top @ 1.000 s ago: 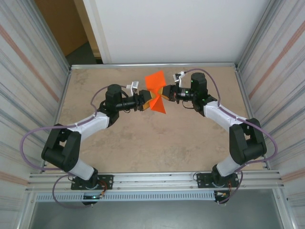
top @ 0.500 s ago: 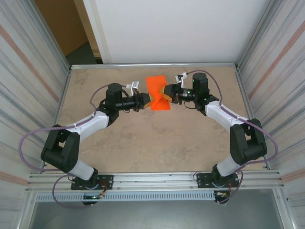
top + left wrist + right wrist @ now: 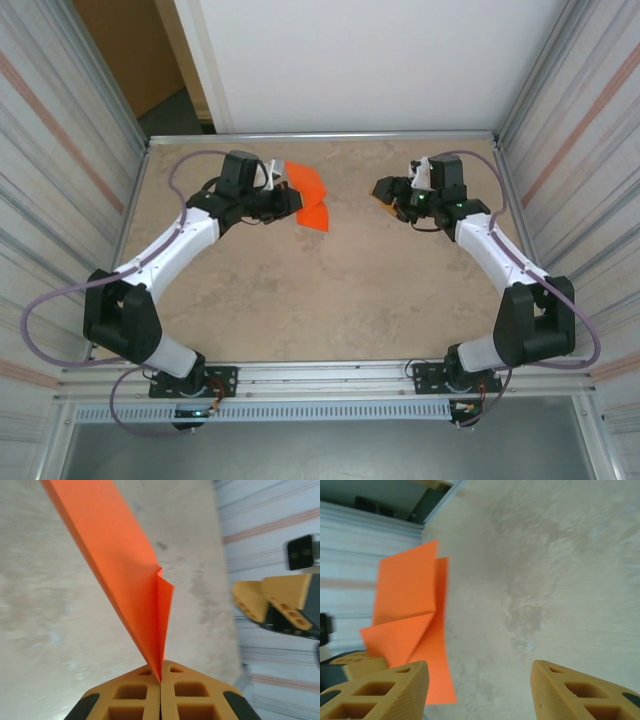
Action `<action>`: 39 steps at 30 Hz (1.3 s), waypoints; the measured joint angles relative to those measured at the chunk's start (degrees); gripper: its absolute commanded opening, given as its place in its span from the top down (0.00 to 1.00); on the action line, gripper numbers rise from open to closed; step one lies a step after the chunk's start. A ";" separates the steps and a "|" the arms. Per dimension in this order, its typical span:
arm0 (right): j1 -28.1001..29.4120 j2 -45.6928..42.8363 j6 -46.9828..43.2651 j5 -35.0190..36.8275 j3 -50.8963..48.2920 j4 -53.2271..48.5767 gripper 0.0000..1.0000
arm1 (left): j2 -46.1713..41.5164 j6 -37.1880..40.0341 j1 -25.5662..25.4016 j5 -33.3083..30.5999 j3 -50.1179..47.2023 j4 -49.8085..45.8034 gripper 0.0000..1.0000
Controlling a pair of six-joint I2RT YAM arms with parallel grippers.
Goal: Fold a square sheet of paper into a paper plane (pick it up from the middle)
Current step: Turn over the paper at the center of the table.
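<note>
Two arms reach over a beige, stone-patterned table, one from each near corner, both stretched toward its far half. Item one: the left pincer, at the far left of centre, its yellow fingers pressed flat together with the middle of the left side of the orange sheet of paper pinched in the seam between them. Item two: that sheet, bright orange and unmarked, partly folded, held up off the table surface and jutting rightward from the left pincer; from the left wrist it rises as a long sloping blade with a smaller folded flap lying against it, the two meeting at a sharp point at the fingertips. From the right wrist it reads as an upright panel with a diagonal crease across its lower part. Item three: the right pincer, at the far right of centre, well apart from the sheet, its jaws standing wide with bare table between the two yellow fingers and nothing held. Surround: ribbed metal side walls, a white panel at the far edge.
</note>
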 measured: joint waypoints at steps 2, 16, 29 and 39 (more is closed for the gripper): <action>-0.20 -0.57 -1.20 2.67 0.24 -2.34 0.44 | 0.50 3.98 -1.73 -6.60 4.85 -8.20 0.93; -2.62 -1.79 -4.09 12.26 0.37 -9.57 0.44 | 22.71 15.06 -17.31 -48.19 26.16 -41.90 0.96; -8.09 -5.40 -5.11 14.03 -1.51 -12.04 0.44 | 33.81 9.44 -19.82 -48.52 29.27 -42.71 0.81; -7.69 -5.20 -5.09 14.01 -1.68 -12.52 0.44 | 25.99 5.46 -15.34 -23.21 14.36 -23.28 0.46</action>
